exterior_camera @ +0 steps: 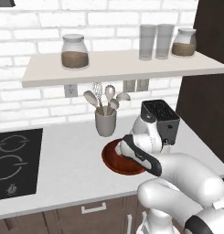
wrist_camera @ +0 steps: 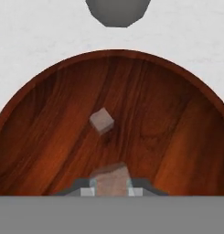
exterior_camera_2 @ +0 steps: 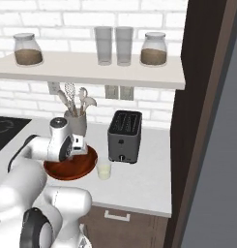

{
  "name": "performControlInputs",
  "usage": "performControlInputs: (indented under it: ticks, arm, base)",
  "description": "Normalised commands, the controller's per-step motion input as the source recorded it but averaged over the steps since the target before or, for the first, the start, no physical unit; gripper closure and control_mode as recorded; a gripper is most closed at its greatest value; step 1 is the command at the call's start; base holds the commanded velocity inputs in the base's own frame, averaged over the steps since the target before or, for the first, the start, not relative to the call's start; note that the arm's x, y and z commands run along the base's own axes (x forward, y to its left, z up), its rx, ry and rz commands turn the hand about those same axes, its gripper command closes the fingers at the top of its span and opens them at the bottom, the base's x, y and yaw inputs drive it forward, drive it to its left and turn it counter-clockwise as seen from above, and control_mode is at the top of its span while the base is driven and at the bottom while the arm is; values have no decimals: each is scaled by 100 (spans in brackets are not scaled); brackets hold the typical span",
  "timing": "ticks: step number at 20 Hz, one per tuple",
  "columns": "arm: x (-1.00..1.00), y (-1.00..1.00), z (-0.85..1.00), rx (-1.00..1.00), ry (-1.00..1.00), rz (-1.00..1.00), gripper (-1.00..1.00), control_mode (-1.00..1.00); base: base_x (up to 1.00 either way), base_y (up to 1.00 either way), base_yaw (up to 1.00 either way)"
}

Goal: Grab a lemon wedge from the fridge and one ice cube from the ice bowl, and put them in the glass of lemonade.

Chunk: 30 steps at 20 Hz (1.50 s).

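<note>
**A:** Where is the ice right now?

**B:** In the hand view, one tiny pale, translucent greyish ice cube (wrist_camera: 111,179) sits between the two small dark tips of the robot's two-finger gripper (wrist_camera: 111,191), which are closed against its sides. A second loose cube (wrist_camera: 102,120) lies further along the floor of the wide, shallow, reddish-brown wooden ice bowl (wrist_camera: 177,132). Whether the gripped cube is off the wood, I cannot tell.

**A:** And the bowl itself?

**B:** It rests on the pale counter (exterior_camera: 63,160), just in front of a grey cup of utensils (exterior_camera: 105,122). The white arm reaches down over it. In the right base view, the small short clear glass of pale yellowish lemonade (exterior_camera_2: 104,170) stands just beside the bowl's rim, in front of a black toaster (exterior_camera_2: 124,136).

**A:** How would the cube handle?

**B:** Likely very light and rigid, but slick, so it could squirt out of a pinch. Flat opposite faces, squarely centred between the tips, look like the safest hold. A slow, level carry to the glass seems wise.
</note>
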Motion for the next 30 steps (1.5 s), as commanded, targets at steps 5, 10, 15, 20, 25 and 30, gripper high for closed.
performControlInputs:
  ticks: [5,10,15,20,25,30]
  arm:
    - [-22,-3,79,-14,-2,-15,100,-100]
    - [-33,-57,44,-6,0,-22,100,-100]
    - [-21,-86,19,4,0,-25,100,-100]
    - [-3,-79,2,11,0,-20,100,-100]
    - [0,-26,0,4,3,-6,100,-100]
    - [0,0,0,0,3,0,100,-100]
  base:
    - [0,0,0]
    - [0,0,0]
    - [0,0,0]
    - [0,0,0]
    - [0,0,0]
    - [0,0,0]
